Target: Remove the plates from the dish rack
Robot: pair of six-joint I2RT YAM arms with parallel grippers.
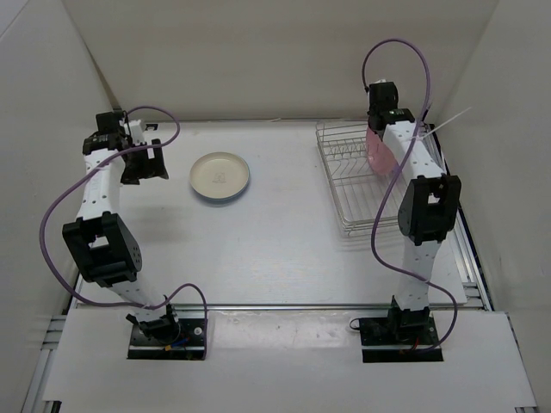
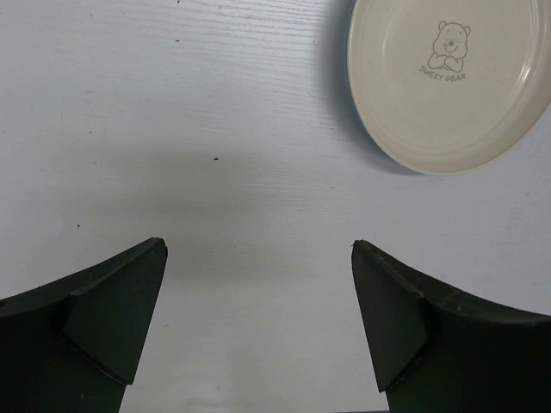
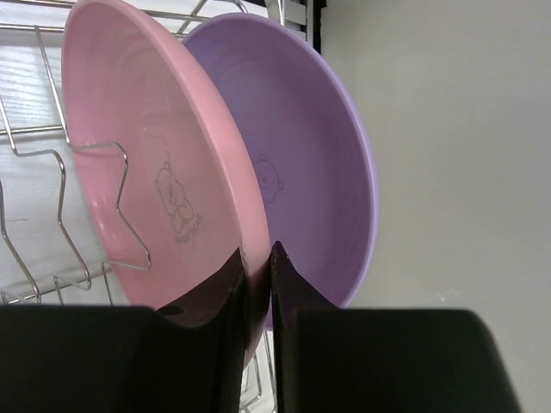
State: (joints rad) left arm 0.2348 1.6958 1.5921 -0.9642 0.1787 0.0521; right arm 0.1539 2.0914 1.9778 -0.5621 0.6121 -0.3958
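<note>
Two plates stand on edge in the dish rack (image 1: pixel 351 205), which sits along the right edge of the desk, reaching toward the far right corner. It is a silver wire rack with thin parallel bars and bent prongs. The pink plate (image 3: pixel 146 146) is upright, its hollow face showing a faint printed bear with small lettering beneath, and one wire prong crosses in front of it. The purple plate (image 3: pixel 314 146) stands just behind it, close beside and nearly parallel, with the same faint bear. It is the same round, shallow shape and looks the same size.

The right gripper (image 3: pixel 258 258) is clamped on the top rim of the pink plate, with one dark finger on each face.

A third plate, the cream-white plate (image 2: pixel 448 82), lies flat and face up on the desk left of centre, toward the far edge. It carries a bear print and the words "SWEET BEAR". A thin bluish edge shows under its rim, but what that is cannot be told.

The left gripper (image 2: pixel 258 248) hangs near the far left corner, just left of the cream-white plate, with its fingers spread apart and holding nothing.
</note>
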